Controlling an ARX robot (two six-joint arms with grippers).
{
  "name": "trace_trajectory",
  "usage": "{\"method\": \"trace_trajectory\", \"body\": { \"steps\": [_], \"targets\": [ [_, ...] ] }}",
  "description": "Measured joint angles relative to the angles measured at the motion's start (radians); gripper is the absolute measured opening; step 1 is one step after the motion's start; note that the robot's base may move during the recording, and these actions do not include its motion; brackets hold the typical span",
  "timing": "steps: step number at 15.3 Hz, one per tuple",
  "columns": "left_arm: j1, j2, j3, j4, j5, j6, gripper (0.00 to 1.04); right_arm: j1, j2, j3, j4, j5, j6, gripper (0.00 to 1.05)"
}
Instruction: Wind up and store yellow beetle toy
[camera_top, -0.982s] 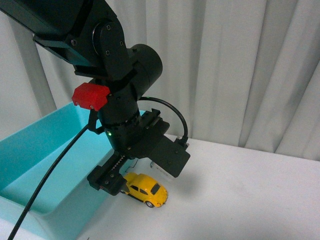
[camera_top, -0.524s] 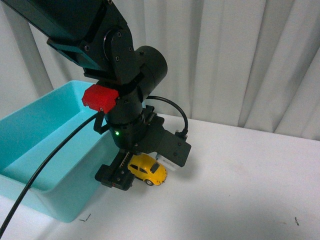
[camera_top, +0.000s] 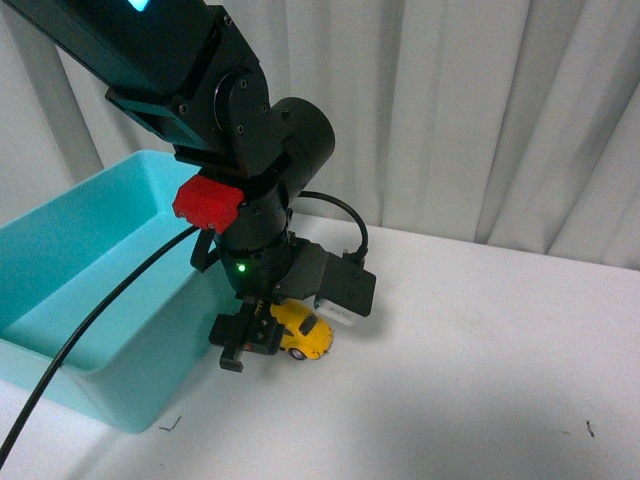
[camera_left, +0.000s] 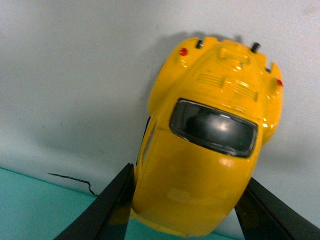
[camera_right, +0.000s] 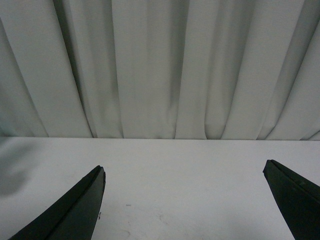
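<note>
The left gripper (camera_top: 258, 335) is reaching down over the left half of the white table (camera_top: 480, 380) and is clamping the yellow beetle toy (camera_top: 303, 335) between its two black fingers (camera_left: 112, 205), one pressing against each flank of the body. The toy is sitting low at the table surface, just beside the outer long wall of the turquoise bin (camera_top: 90, 250), which is occupying the table's left side. In the left wrist view the toy's (camera_left: 210, 150) dark rear window is facing the camera, with two small red tail lights and slatted vents showing on its rounded back. A red block (camera_top: 207, 200) is riding on the arm above a glowing green light (camera_top: 241, 267), and a black cable (camera_top: 90, 330) is trailing across the bin. The right gripper (camera_right: 182, 200) is hanging with its jaws spread wide, looking across the table's far edge at the pale pleated curtain (camera_right: 160, 65)
</note>
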Motion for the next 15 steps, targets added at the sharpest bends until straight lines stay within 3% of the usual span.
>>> {"method": "trace_trajectory", "body": {
  "steps": [2, 6, 8, 11, 13, 15],
  "targets": [
    [0.000, 0.000, 0.008, -0.003, 0.000, -0.010, 0.43, 0.000, 0.000, 0.000, 0.000, 0.000, 0.000, 0.98],
    [-0.014, -0.008, 0.013, -0.054, 0.053, 0.082, 0.40, 0.000, 0.000, 0.000, 0.000, 0.000, 0.000, 0.98],
    [-0.030, -0.035, 0.013, -0.119, 0.171, 0.110, 0.40, 0.000, 0.000, 0.000, 0.000, 0.000, 0.000, 0.98],
    [-0.027, -0.182, 0.043, -0.180, 0.470, -0.038, 0.40, 0.000, 0.000, 0.000, 0.000, 0.000, 0.000, 0.98],
    [0.038, -0.292, 0.072, -0.144, 0.637, -0.158, 0.40, 0.000, 0.000, 0.000, 0.000, 0.000, 0.000, 0.98],
    [0.173, -0.359, 0.090, -0.063, 0.748, -0.316, 0.40, 0.000, 0.000, 0.000, 0.000, 0.000, 0.000, 0.98]
  ]
}}
